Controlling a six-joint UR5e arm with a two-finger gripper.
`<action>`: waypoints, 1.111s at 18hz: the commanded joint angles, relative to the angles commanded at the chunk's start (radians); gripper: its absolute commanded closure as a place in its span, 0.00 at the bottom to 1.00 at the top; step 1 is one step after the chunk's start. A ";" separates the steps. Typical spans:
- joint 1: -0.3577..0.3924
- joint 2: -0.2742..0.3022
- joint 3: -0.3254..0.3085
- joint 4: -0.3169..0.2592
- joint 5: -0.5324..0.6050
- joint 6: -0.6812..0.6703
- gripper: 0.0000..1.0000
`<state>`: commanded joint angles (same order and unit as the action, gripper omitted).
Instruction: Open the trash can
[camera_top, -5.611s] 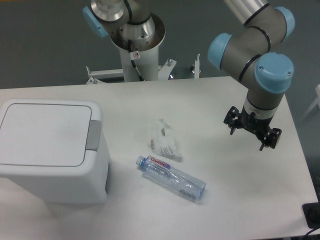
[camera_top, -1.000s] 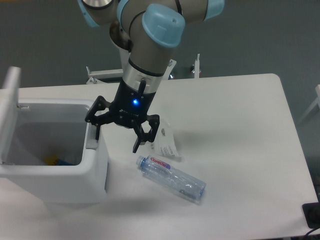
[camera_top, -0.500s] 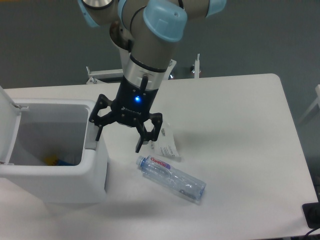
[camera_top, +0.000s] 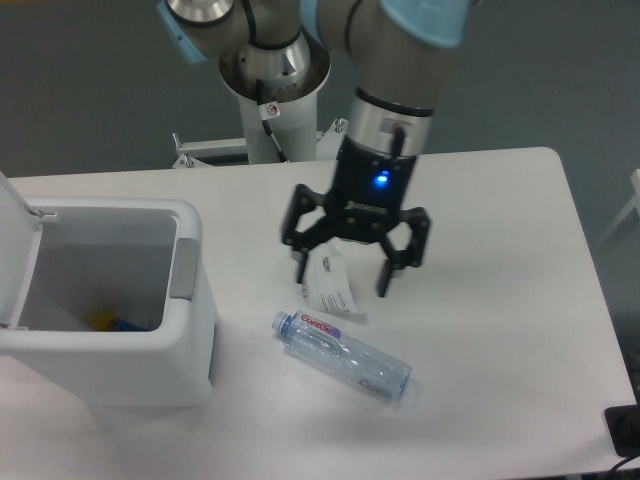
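The white boxy trash can (camera_top: 190, 340) stands at the table's left with its lid (camera_top: 15, 240) swung up at the left edge, so the inside shows. Yellow and blue items (camera_top: 110, 322) lie at its bottom. The grey push tab (camera_top: 185, 267) sits on its right rim. My gripper (camera_top: 342, 281) is open and empty, well to the right of the can, high above a white packet (camera_top: 330, 285).
A clear plastic bottle (camera_top: 345, 356) lies on its side in front of the packet. The robot's base column (camera_top: 272, 95) stands behind the table. The white table (camera_top: 500, 330) ends at the right and front.
The gripper has moved right, away from the can's push tab, to above the white packet. The lid opened earlier and stays up.
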<state>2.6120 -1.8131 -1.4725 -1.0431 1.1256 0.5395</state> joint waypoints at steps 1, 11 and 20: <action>0.005 -0.009 0.000 -0.005 0.026 0.028 0.00; 0.095 -0.140 -0.005 -0.029 0.341 0.446 0.00; 0.123 -0.135 -0.038 -0.114 0.453 0.821 0.00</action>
<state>2.7351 -1.9481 -1.5110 -1.1566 1.5785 1.3606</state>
